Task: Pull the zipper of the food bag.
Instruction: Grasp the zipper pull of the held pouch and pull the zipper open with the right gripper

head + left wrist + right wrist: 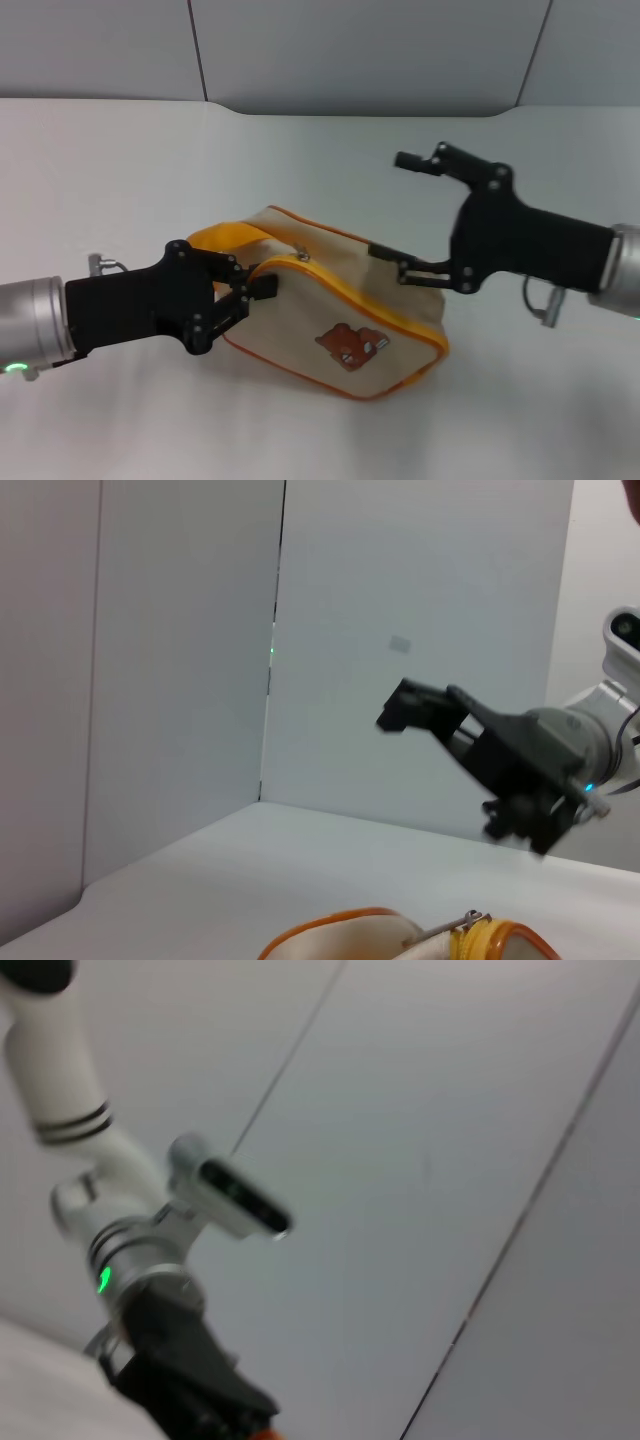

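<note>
The food bag (340,320) lies on the white table (120,180), bear picture (350,345) facing up, between the 2 arms. Its left end is pinched by the left hand (255,285), close to the orange loop handle (225,240). The right hand (395,215) is spread wide, its lower finger just over the bag's right end. The silver pull tab (303,257) of the zipper (380,305) sits near the left end; it is best pinched squarely and drawn along the zip line while the bag is braced. The bag looks zipped shut; its contents cannot be seen.
</note>
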Robot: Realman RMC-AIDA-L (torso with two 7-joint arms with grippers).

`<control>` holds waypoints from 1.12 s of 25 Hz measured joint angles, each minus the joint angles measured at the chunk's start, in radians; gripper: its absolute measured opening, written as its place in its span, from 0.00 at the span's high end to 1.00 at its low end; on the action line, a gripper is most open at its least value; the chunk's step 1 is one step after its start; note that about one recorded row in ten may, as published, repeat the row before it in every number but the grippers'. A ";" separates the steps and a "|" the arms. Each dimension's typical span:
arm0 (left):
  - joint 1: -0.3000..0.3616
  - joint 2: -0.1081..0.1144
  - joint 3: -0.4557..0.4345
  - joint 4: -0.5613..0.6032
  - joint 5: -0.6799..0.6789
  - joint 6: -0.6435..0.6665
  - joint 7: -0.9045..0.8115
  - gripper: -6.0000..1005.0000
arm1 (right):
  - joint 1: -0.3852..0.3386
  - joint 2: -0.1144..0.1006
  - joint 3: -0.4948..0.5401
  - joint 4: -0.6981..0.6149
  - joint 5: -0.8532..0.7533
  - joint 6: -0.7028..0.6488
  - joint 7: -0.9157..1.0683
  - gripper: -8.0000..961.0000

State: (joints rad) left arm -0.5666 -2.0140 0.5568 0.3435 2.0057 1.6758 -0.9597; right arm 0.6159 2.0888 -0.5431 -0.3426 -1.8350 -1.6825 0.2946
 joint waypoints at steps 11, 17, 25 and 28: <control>-0.009 -0.019 0.000 -0.001 0.001 -0.015 -0.001 0.93 | 0.069 0.004 -0.045 0.156 0.002 0.141 -0.346 0.26; -0.009 -0.021 0.000 -0.001 0.001 -0.015 -0.002 0.93 | 0.078 0.004 -0.047 0.166 0.000 0.149 -0.363 0.57; -0.011 -0.024 0.000 0.003 0.000 -0.015 -0.010 0.93 | 0.081 0.004 -0.097 0.180 -0.002 0.144 -0.401 0.66; -0.011 -0.022 0.000 0.004 -0.001 -0.015 -0.011 0.93 | 0.081 0.003 -0.102 0.180 -0.002 0.141 -0.401 0.66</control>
State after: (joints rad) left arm -0.5781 -2.0361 0.5568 0.3473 2.0051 1.6607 -0.9704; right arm 0.6966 2.0922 -0.6450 -0.1625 -1.8374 -1.5410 -0.1063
